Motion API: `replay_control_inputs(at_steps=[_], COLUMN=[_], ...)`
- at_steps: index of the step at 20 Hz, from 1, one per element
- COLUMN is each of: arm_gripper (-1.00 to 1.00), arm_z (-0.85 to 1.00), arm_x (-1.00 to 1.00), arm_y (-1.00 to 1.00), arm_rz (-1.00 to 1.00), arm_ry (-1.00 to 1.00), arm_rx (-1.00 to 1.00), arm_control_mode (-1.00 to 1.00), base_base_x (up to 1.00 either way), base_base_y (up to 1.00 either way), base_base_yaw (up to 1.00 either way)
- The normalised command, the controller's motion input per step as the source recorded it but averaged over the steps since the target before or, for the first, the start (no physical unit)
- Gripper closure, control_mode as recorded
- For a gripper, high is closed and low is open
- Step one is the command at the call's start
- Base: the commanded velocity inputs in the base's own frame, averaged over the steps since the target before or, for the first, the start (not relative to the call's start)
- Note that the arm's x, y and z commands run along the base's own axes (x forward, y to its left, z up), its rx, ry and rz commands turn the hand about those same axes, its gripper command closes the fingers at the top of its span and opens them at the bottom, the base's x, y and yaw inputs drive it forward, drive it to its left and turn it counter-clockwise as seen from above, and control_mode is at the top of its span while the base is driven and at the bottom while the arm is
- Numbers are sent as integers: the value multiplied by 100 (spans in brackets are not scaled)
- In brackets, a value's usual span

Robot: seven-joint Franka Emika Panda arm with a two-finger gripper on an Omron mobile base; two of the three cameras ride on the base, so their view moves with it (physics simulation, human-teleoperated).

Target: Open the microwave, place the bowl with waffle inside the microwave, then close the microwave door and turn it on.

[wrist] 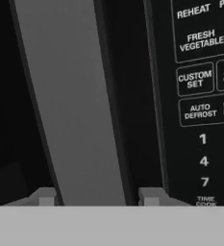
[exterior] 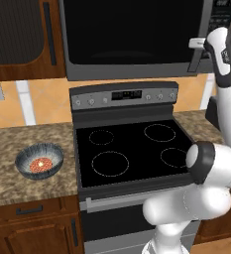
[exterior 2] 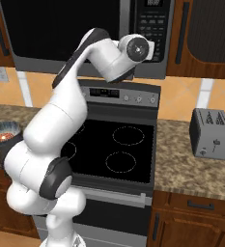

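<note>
The arm is glossy white, built of fat rounded segments joined by dark grey bands at the joints. A round dark grey cap with a small white centre closes its wrist joint. Its gripper ends in 2 small grey, blocky finger tips.

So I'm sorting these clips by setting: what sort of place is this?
A rendered home kitchen, it seems: a black glass-top stove sits under a microwave, with speckled stone counters, wooden cabinets and a toaster.
</note>
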Motion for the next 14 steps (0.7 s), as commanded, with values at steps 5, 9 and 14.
replay_control_inputs(at_steps=[5,9,14], arm_gripper=[100,100,100], arm_z=[0,-4,-31], arm_x=[-90,-86,-100], arm_y=[0,24,4], arm_rz=[-13,-22,-42], arm_ry=[14,27,1], arm_rx=[-14,-22,-17], arm_control_mode=[-100,-100,-100], base_base_x=[0,0,0], base_base_y=[0,0,0], base_base_yaw=[0,0,0])
